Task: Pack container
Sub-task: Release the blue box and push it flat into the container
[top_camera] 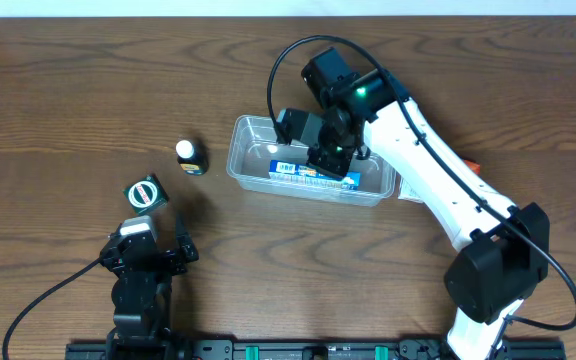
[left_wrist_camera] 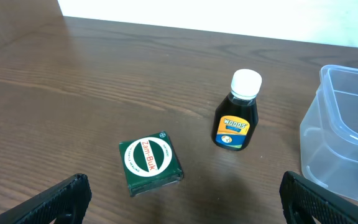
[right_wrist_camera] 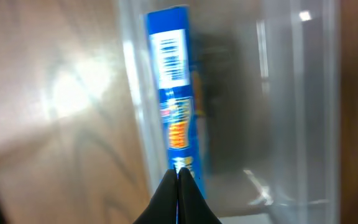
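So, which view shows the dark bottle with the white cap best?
Left wrist: the bottle stands upright and is seen from the side, with its cap and yellow label clear. Overhead shows it small and from above, mostly the cap. Right wrist does not show it.

**Loose goods on a brown wood-grain worktop**

A small dark bottle with a white cap and a yellow-and-blue "Woods'" label stands upright on the worktop, left of centre. Nearer and a little further left, apart from it, a square green box lies flat, its white round label reading "Zam-Buk" in red. A long blue carton with a barcode lies inside the container. Something small and orange shows at the right, mostly hidden.
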You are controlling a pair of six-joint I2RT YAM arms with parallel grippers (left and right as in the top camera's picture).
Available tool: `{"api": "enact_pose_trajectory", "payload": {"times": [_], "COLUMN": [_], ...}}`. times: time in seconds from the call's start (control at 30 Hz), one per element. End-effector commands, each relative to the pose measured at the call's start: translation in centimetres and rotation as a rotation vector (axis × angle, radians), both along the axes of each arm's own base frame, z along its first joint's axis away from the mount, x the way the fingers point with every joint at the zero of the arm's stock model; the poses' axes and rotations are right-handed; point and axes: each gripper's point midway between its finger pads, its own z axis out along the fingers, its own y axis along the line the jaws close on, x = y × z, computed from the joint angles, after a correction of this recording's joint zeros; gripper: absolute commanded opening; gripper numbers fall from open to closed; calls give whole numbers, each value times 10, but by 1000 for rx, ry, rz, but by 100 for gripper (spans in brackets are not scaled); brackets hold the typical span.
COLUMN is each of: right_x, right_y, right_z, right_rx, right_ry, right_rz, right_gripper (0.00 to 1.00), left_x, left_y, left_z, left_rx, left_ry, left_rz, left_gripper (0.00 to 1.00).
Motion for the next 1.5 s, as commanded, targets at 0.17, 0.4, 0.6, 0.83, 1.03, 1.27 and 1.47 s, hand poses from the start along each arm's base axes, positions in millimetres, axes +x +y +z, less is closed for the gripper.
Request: {"api": "enact_pose_trajectory", "payload": {"times": [0.17,0.4,0.6,0.83,1.03,1.27,1.47], "right_x": [-29,-6,9,54,56,52,56], "right_y": [10,-2,-10,-56,-39,41,70], "right_z": [-20,-59,-61,-59,-49,-32,-31], "right_rx": [47,-18,-31,-192,-120,167,229], "right_ry": [125,24,-18,-188,-182,-137,-181], "right_rz": [45,-40,-82,-343,-339,-311,-283], "right_gripper": [1,1,1,1,1,1,1], "left_x": [-1,-1,-1,-1,-1,-1,-1], "left_y": [1,1,1,1,1,1,1], "left_z": [-11,-11,-11,-11,-11,-11,-11], "left_rx": [-9,-9,-9,-9,-9,-9,-9], "left_ry": [27,27,27,27,27,27,27], "left_rz": [10,10,10,10,10,10,10], "left_gripper": [98,98,98,98,98,98,98]}}
